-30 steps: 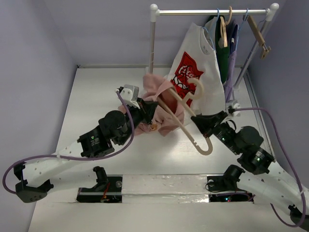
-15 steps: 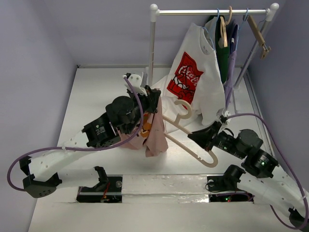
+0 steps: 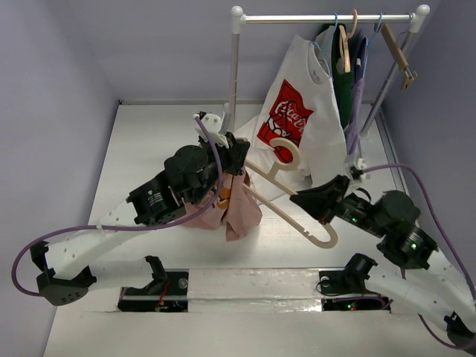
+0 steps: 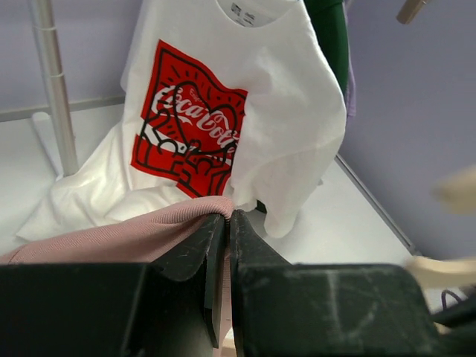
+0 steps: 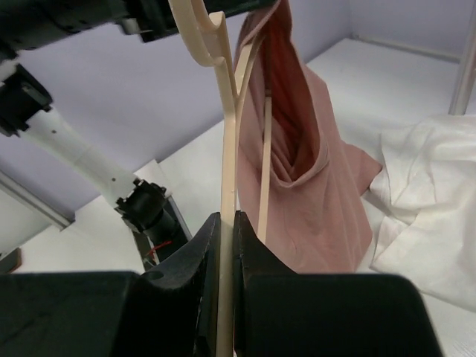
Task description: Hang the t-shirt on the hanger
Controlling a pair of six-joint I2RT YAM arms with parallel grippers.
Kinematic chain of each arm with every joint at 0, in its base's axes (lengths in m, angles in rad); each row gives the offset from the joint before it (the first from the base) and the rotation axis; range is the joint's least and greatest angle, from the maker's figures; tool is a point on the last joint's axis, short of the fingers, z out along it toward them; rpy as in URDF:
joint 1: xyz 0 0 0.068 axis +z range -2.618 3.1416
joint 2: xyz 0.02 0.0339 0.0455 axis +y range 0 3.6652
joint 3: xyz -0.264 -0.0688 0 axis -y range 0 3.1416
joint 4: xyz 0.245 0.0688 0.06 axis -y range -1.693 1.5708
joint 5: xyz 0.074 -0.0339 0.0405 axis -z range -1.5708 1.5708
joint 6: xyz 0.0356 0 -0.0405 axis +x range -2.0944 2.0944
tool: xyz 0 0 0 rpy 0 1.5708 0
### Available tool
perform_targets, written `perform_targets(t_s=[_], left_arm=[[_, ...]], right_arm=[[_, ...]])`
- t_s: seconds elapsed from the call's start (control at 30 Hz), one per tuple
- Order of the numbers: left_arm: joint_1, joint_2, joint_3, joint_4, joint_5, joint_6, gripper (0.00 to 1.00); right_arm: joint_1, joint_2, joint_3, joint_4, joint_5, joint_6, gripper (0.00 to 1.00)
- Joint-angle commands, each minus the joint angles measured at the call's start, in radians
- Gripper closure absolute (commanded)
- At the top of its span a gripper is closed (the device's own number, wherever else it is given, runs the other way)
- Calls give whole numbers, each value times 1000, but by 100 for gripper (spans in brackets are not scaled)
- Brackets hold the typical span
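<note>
The dusty-pink t-shirt (image 5: 312, 186) hangs bunched, one arm of the tilted cream hanger (image 5: 227, 149) inside its opening.

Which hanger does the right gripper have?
The pale cream curved hanger, clamped in the right gripper; the brown wooden hanger hangs on the rail instead.

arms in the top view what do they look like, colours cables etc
Left arm and right arm: white links, black round motor housings with small green lights. Left gripper and right gripper have black fingers. A purple cable loops along each arm.
</note>
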Motion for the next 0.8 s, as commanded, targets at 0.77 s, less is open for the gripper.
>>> perform_targets(t_s=[0.77], left_arm=[[-76,-102,-146,189,342,-53,100]], right_arm=[[3,546,-128,1153,5,92,100]])
